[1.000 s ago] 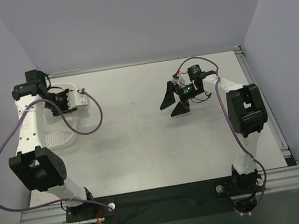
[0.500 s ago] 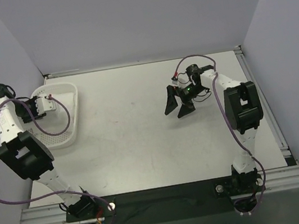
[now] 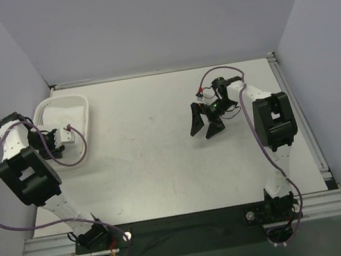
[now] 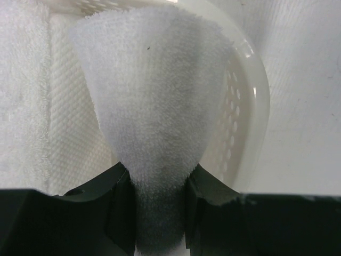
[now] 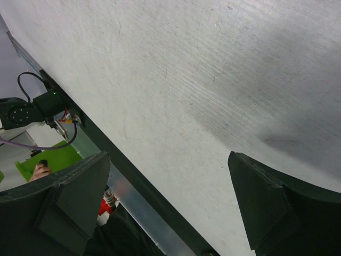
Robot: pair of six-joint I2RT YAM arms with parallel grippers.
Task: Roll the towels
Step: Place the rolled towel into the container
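Note:
A white towel is pinched between the shut jaws of my left gripper and fans out above them. It hangs over the white perforated basket. More white towels lie folded in the basket on the left. In the top view my left gripper is over the near left part of the basket, with white towels inside. My right gripper is open and empty above the bare table, right of centre. Its jaws stand wide apart in the right wrist view.
The basket stands at the table's far left, close to the left wall. A metal rail runs along the near table edge and shows in the right wrist view. A side rail runs along the right edge.
My left arm has swung left and then toward the near side of the basket, uncovering the basket. My right gripper has shifted slightly toward the near side.

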